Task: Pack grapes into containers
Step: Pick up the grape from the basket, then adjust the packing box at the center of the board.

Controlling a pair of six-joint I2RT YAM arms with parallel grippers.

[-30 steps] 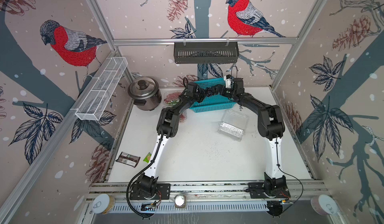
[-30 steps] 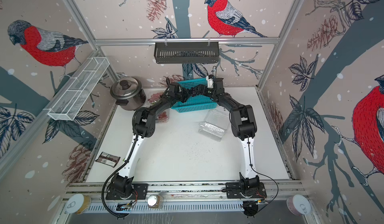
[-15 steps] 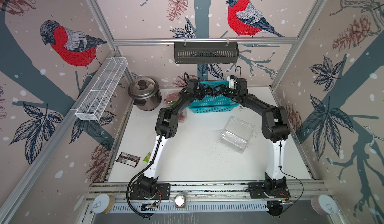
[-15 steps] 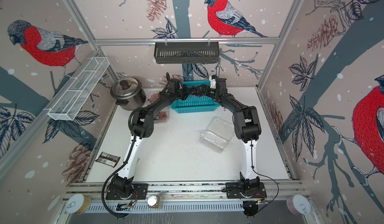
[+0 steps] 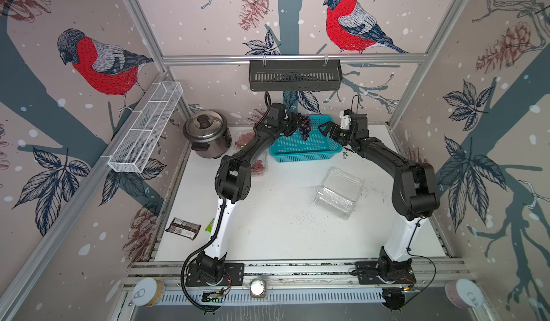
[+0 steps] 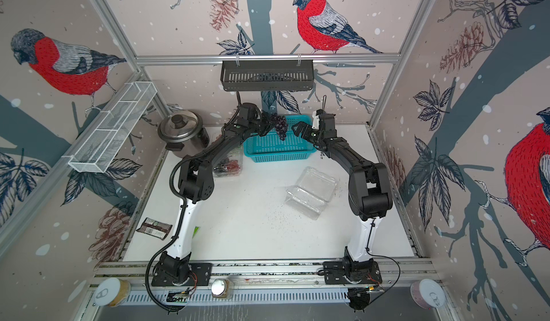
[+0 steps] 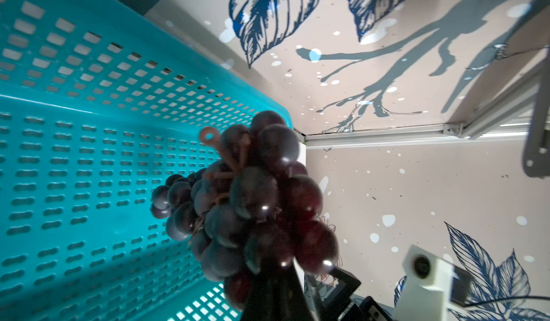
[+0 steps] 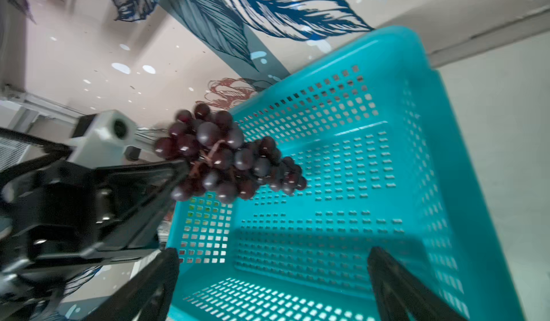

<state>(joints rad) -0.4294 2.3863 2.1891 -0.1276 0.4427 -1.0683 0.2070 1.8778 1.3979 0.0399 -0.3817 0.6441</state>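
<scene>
Two arms arch inward from the near rail over the white tabletop point(image 5: 282, 236), meeting above its far edge. Against the back wall stands the teal perforated basket point(image 5: 303, 156) point(image 6: 279, 156), with the steel rice cooker point(image 5: 206, 133) well to its left. Nearer the front and towards the right arm, an open clear container point(image 5: 339, 191) point(image 6: 311, 193) lies on the tabletop with its lid folded back, apart from the basket. Partly hidden under the left arm, another clear container with red grapes point(image 5: 259, 167) inside sits between the cooker and the basket.

In both top views the dark grape bunch point(image 5: 304, 124) point(image 6: 279, 124) hangs in the air over the far left part of the basket. The wrist views show it clear of the basket floor, the bunch point(image 7: 253, 203) point(image 8: 226, 156) dangling from its brown stem. The left gripper point(image 5: 293, 125) is pinched tight on that stem end. The right gripper point(image 5: 323, 127) point(image 8: 272, 257) faces the bunch from just beside it, jaws spread wide and holding nothing, not touching the grapes.
</scene>
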